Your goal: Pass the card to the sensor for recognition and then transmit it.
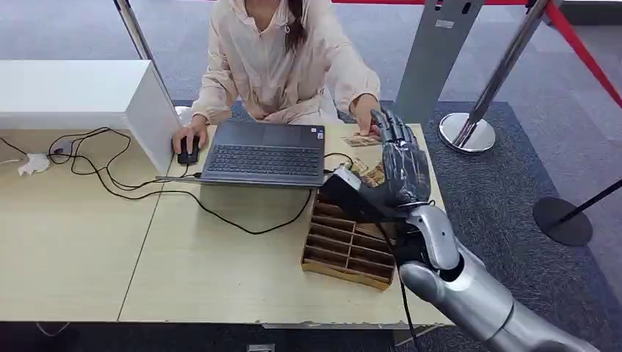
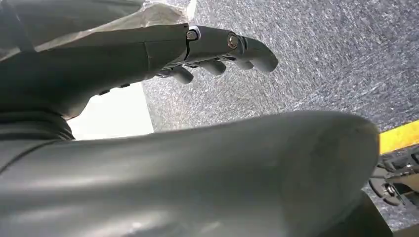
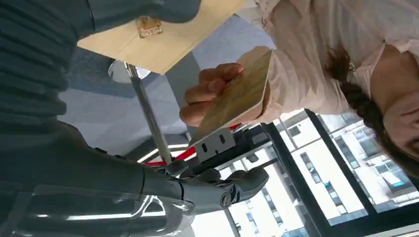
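A person's hand holds the patterned card at the table's far right edge; the right wrist view shows that hand pinching the card. My right hand is raised just right of the card with its fingers apart and nothing in them, short of touching it. A black sensor unit sits below my right hand. My left hand hangs over grey carpet with loosely bent fingers, holding nothing.
A wooden slotted card rack lies under my right forearm, with more cards behind it. The seated person works a laptop and mouse. Black cables cross the table; a white box stands far left, a stanchion base far right.
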{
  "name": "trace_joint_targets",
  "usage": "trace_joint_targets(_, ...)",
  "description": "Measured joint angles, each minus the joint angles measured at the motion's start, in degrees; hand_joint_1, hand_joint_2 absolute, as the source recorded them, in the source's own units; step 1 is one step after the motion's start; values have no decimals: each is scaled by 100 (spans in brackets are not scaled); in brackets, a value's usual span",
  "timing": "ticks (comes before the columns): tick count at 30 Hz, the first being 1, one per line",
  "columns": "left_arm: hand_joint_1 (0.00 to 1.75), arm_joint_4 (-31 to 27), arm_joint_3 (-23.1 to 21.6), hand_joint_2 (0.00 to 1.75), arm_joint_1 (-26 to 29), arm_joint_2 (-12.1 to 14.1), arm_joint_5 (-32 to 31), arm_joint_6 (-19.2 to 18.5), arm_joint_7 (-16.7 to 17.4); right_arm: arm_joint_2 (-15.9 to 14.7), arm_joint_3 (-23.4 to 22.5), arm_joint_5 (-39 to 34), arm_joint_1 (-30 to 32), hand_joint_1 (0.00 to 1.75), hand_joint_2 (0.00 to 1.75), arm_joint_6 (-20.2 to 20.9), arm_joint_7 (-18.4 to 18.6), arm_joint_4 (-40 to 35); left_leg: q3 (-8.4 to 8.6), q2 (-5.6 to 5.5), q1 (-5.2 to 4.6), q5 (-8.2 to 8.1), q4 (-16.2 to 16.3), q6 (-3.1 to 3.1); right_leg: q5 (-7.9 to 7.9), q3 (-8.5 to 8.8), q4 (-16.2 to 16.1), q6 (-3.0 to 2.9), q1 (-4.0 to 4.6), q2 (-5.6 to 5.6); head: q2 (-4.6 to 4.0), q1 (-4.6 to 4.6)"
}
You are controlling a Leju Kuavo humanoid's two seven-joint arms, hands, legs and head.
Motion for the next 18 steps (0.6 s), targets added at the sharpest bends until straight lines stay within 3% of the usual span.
trace_joint_targets(1,0,0,0,0,-1,2,-2,0,-2,9,0,13,-11,120,175,-7,0,22,0,0,0,0,0,0,0,0,0,0,0,0,0,0)
trace_joint_targets(2,0,0,0,0,-2,2,-2,0,-2,11,0,24,-23,147,175,-20,-2,50,0,0,0,0,0,0,0,0,0,0,0,0,0,0)
trace_joint_targets(4,0,0,0,0,-1,2,-4,4,-2,24,0,37,-41,150,175,-55,-4,96,0,0,0,0,0,0,0,0,0,0,0,0,0,2)
trace_joint_targets(10,0,0,0,0,-2,7,-4,18,-18,63,2,103,-94,141,175,-120,-57,216,0,-1,0,0,0,0,0,-1,0,0,0,0,0,0)
trace_joint_targets(14,0,2,0,0,-4,11,-2,35,-28,98,2,127,-117,122,175,-192,-103,273,0,0,0,0,0,0,0,-1,0,0,0,0,0,0)
trace_joint_targets(18,0,2,0,0,-3,17,0,48,-33,127,4,142,-118,113,175,-234,-144,317,0,-1,0,0,0,0,0,-1,0,0,0,0,0,2)
